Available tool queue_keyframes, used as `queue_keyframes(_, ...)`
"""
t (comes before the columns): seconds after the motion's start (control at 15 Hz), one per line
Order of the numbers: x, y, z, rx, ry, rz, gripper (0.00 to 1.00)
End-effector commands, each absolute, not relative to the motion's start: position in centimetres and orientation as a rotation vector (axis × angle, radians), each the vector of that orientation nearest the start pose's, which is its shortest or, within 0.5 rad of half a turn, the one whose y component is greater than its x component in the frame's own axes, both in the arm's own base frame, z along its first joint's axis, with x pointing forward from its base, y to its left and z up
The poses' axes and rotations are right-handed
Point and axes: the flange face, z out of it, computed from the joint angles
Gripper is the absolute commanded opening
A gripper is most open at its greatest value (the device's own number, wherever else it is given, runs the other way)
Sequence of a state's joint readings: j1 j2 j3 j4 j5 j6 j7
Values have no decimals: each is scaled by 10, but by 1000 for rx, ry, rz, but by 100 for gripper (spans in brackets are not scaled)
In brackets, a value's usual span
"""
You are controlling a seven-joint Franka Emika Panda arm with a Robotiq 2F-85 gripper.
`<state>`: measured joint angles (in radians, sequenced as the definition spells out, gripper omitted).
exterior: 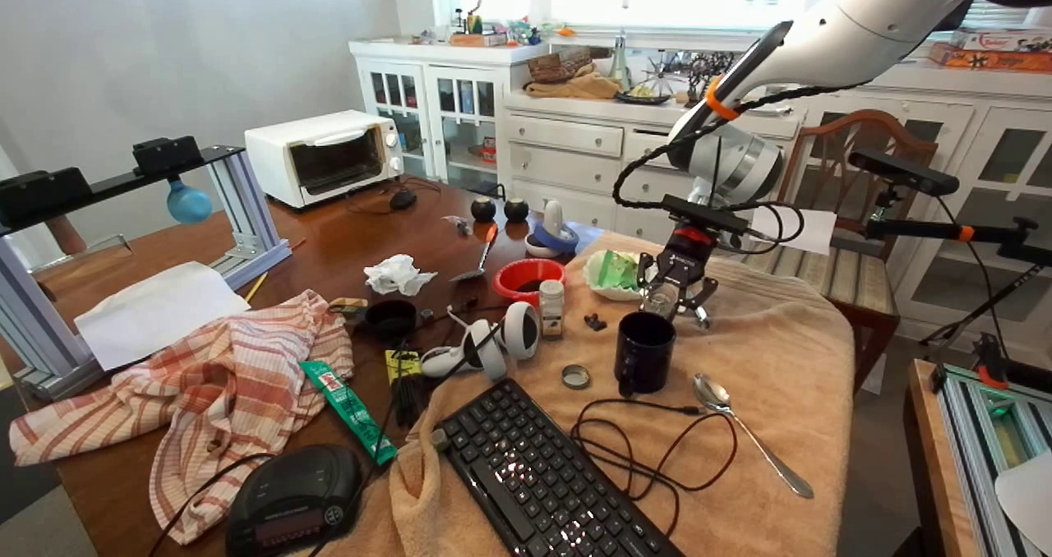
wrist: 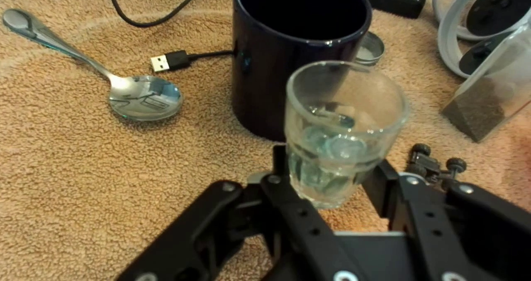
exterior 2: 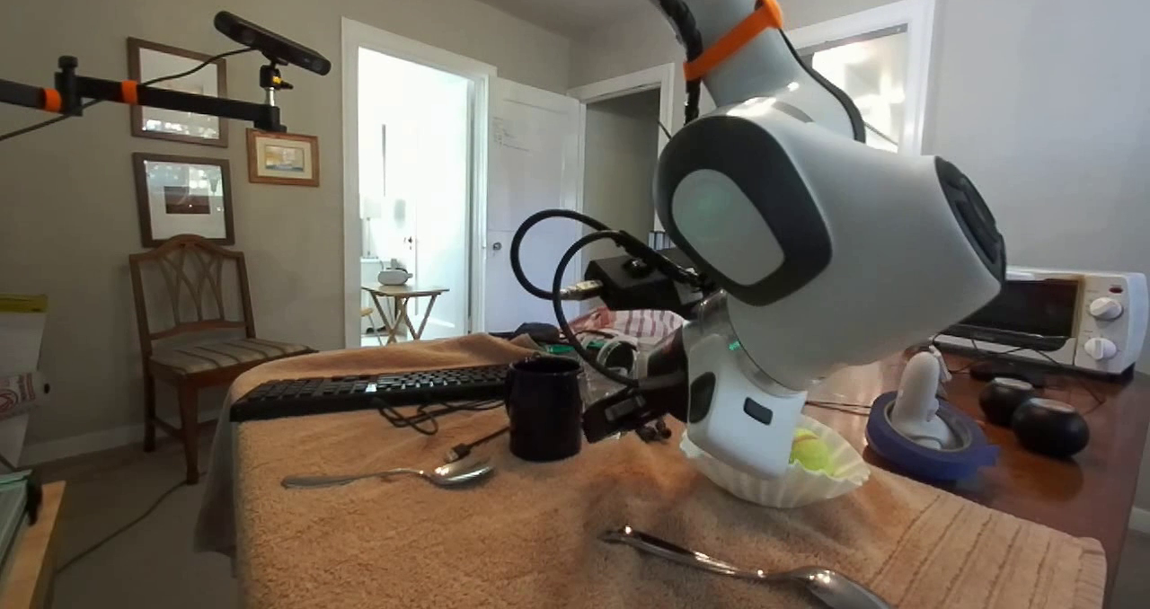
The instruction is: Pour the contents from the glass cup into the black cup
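Observation:
The glass cup [wrist: 344, 148] is clear and narrow, with pale bluish glassy shapes visible inside its lower part. My gripper [wrist: 330, 171] is shut on it, one finger on each side of the lower body; the rim stands above the fingers. The black cup [wrist: 265, 82] stands upright on the tan towel just beyond the glass, its inside too dark to read. In an exterior view, the glass and gripper [exterior: 674, 296] hang low right behind the black cup [exterior: 645, 356]. The arm's wrist largely hides the fingers in an exterior view where the black cup [exterior 2: 545, 411] shows beside them.
A spoon [wrist: 145, 98] and a USB cable [wrist: 178, 60] lie beside the black cup. Close by are a toy car [wrist: 429, 165], a metal lid [exterior: 575, 375], a jar [exterior: 551, 315], a red bowl [exterior: 530, 273] and a keyboard [exterior: 551, 475]. Another spoon [exterior 2: 710, 564] lies on the towel.

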<state>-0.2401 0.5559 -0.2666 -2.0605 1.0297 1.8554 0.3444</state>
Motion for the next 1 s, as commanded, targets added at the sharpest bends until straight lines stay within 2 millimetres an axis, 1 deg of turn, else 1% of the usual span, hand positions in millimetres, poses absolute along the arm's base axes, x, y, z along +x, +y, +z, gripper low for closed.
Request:
queue_keyframes(0.0, 477, -194, 177, -1678, 1677, 629, 22)
queue_keyframes(0.27, 472, -188, 205, -1696, 1718, 642, 22)
queue_keyframes(0.53, 475, -179, 231, -1777, 1788, 634, 22)
queue_keyframes(0.73, 485, -169, 241, -1822, 1837, 580, 22)
queue_keyframes(0.8, 486, -180, 233, -1798, 1789, 618, 22)
queue_keyframes(0.87, 488, -177, 236, -1804, 1788, 611, 47)
queue_keyframes(0.93, 489, -176, 235, -1805, 1787, 613, 47)
